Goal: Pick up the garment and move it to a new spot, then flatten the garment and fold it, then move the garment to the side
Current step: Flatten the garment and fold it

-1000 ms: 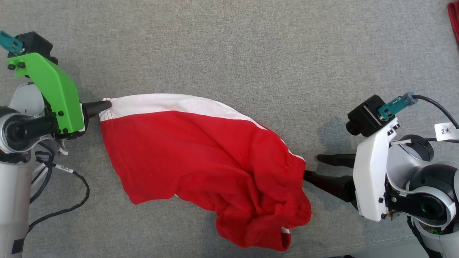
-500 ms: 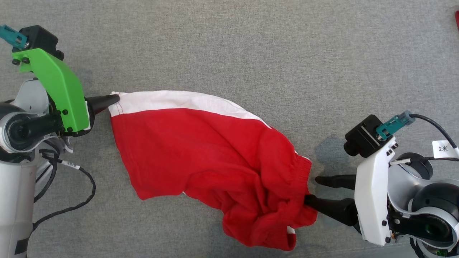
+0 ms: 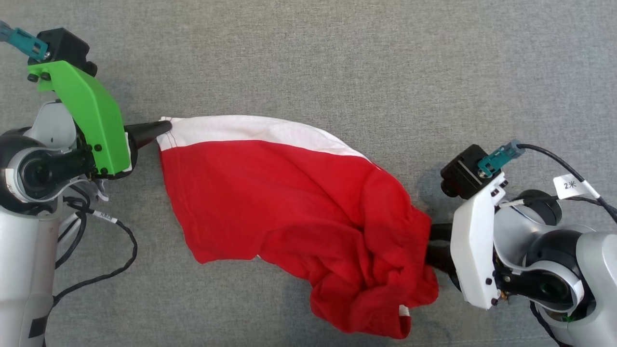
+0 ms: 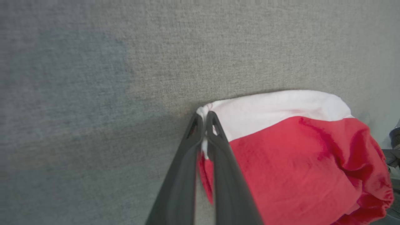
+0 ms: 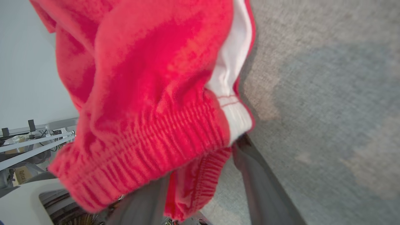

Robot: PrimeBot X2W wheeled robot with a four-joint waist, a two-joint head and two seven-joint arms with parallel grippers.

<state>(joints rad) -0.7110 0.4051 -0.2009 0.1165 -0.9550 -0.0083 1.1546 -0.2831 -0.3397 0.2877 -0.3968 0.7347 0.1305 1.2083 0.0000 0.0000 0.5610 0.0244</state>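
Left gripper (image 4: 203,118) is closed to a sliver on the top corner of the red cloth shorts (image 3: 289,202), its two dark fingers pinching the white band (image 4: 268,109) right at the stitched hem. Right gripper (image 3: 432,246) stands with its jaws well apart. The ribbed elastic waistband (image 5: 150,156) lies between its fingers (image 5: 262,190), draped over one and just beside the other, and I judge it not yet pinched.

The shorts stretch across the grey felt-covered table (image 3: 337,58) from one gripper to the other. They are flat and fairly taut near the left gripper and crumpled into a bunch at the right, nearer end. That bunch rests on the table.

As to handling, this looks like a light, limp knit garment with no stiffness of its own. It will likely sag and fold wherever it is unsupported, and a single hold would let it swing and twist. It seems neither fragile nor slippery, so the cloth should grip well between narrow fingers. The best places to take hold are the firm edges: the hemmed corner, now held, and the thick gathered waistband, which gives bulk to bite on. A thin single layer could slip out. A bite on the elastic at its outer corner, matching the left hold, would let both arms draw the cloth flat.
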